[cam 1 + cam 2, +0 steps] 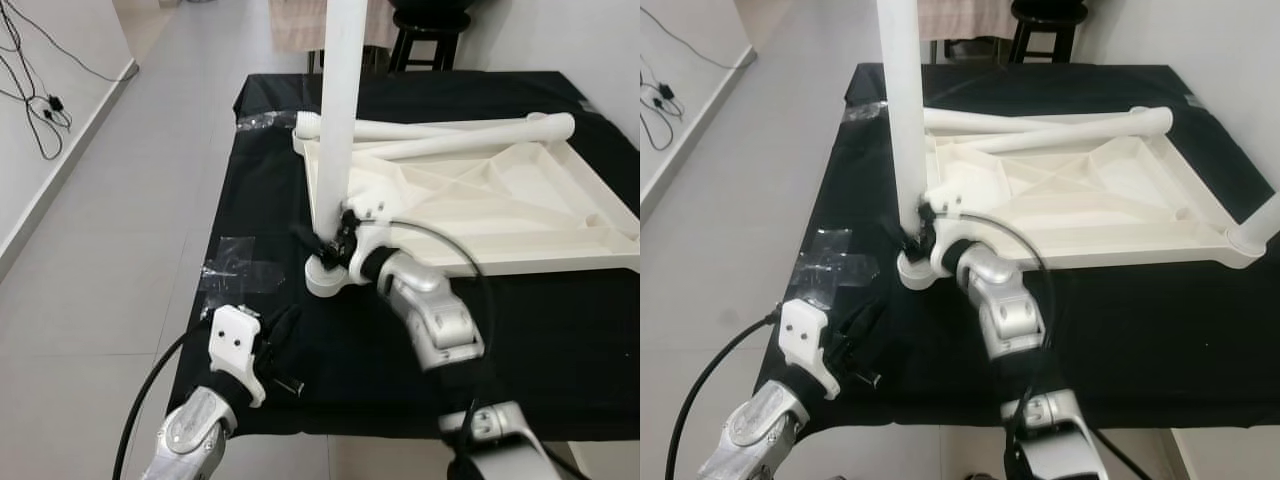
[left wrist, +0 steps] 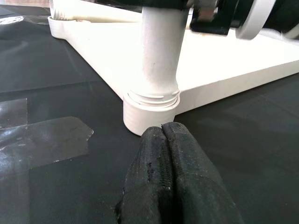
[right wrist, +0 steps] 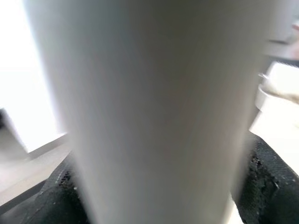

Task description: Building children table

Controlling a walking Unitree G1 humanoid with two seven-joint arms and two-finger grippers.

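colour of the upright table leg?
White, like the tabletop; the upright leg shows best in the left eye view.

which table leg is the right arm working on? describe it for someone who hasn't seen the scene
On the black cloth lies an upside-down white tabletop. The leg stands upright in its near-left corner socket, gripped low down by the right tool. The two other loose legs lie flat along the far edge.

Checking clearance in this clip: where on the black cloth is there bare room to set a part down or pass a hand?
Bare black cloth lies along the near edge, between the upturned tabletop and the table's front, to the robot's right of the right gripper. It is crowded at the upright leg, where that gripper clamps; the left gripper and tape patches take the left.
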